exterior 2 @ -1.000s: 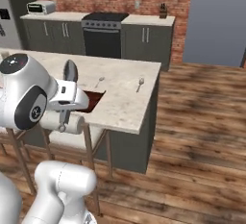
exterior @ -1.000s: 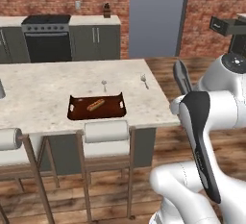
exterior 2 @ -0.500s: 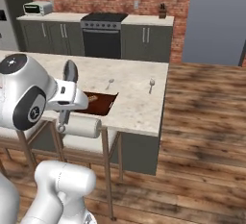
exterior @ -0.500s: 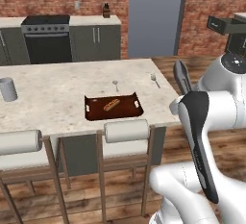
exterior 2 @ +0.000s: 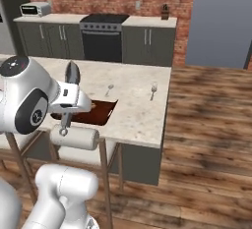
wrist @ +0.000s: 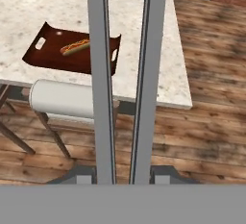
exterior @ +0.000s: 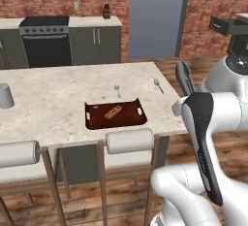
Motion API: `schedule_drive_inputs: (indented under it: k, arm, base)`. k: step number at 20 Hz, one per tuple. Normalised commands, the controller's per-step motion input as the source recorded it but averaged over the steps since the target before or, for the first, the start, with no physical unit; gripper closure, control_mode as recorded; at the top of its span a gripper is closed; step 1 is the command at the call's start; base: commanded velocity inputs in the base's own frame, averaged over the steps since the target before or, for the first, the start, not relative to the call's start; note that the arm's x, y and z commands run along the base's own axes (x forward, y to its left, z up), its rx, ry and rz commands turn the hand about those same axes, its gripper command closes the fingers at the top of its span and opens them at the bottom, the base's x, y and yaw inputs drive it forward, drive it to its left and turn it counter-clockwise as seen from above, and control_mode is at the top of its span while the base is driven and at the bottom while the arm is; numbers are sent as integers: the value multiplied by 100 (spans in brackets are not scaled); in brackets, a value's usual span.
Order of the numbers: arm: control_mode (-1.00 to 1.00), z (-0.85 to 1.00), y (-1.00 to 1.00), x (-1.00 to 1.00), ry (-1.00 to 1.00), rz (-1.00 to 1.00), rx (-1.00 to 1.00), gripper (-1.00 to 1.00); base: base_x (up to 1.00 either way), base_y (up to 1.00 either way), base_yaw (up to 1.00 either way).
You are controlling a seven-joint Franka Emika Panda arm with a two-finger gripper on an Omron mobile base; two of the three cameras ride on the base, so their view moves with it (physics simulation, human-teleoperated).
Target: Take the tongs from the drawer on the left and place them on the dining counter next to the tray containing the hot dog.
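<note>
Now carry step: gripper [wrist: 123,172] clamped on tongs [wrist: 124,74], held off near edge of dining counter [exterior: 43,108]. Next: reach over, lay tongs right of tray [exterior: 92,121] with hot dog [exterior: 113,112].

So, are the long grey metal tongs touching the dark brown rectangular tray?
Apart: in the hand view the tongs hang in the gripper, above the tray.

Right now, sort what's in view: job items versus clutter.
Job: tongs held in the gripper; tray with hot dog; dining counter.

Lying about: two small utensils, grey cup, stools, toaster oven.
</note>
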Motion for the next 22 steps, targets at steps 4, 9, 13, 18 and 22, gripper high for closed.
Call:
schedule_drive_inputs:
  k: [4, 9, 13, 18, 22]
  arm:
    - [100, 0, 0, 0, 0, 0, 0, 100]
    - [100, 0, 0, 0, 0, 0, 0, 100]
    - [100, 0, 0, 0, 0, 0, 0, 100]
    - [100, 0, 0, 0, 0, 0, 0, 100]
    - [100, 0, 0, 0, 0, 0, 0, 100]
  base:
    - [58, 0, -2]
    - [50, 0, -1]
    - [44, 0, -3]
    - [48, 0, -5]
    - [52, 0, -7]
